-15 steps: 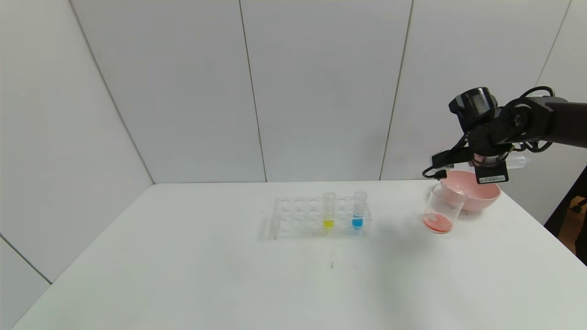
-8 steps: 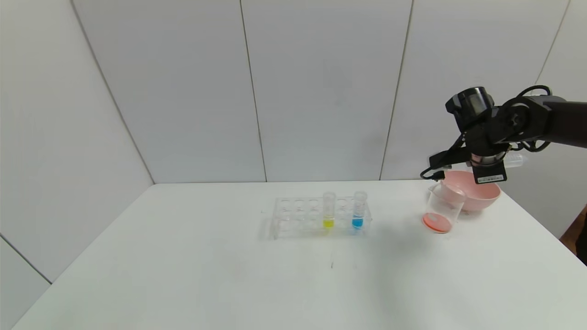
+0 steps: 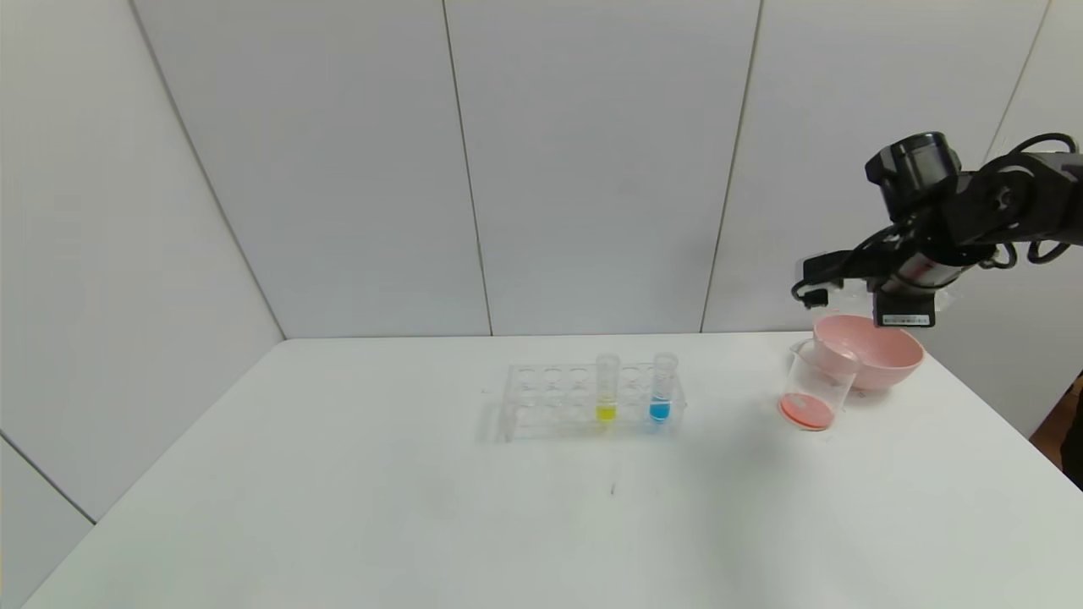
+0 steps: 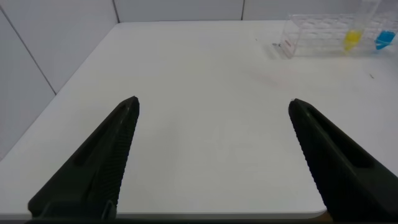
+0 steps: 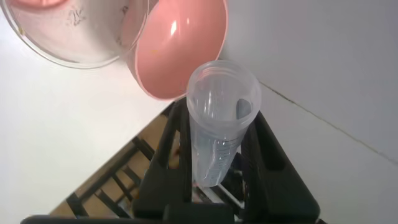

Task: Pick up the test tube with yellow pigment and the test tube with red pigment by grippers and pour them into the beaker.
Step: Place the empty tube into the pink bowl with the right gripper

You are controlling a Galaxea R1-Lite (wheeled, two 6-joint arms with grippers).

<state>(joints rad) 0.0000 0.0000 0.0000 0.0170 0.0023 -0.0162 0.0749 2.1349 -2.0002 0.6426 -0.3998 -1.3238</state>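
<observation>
High above the pink bowl, my right gripper (image 3: 920,283) (image 5: 221,118) is shut on the test tube with red pigment (image 5: 217,143), which looks empty and clear. The beaker (image 3: 814,385) (image 5: 74,31) stands in front of the bowl with red-orange liquid at its bottom. The test tube with yellow pigment (image 3: 607,389) (image 4: 352,38) stands upright in the clear rack (image 3: 550,393) (image 4: 311,31) at mid-table. My left gripper (image 4: 212,106) hangs open over the table's near left part, nothing between its fingers; it does not show in the head view.
A pink bowl (image 3: 871,351) (image 5: 180,50) sits at the table's far right, touching the beaker from behind. A tube with blue liquid (image 3: 662,387) (image 4: 385,38) stands in the rack to the right of the yellow one. White wall panels close the back.
My right gripper, with the tube in it, has barely moved and is still over the pink bowl. Nothing else moved.
</observation>
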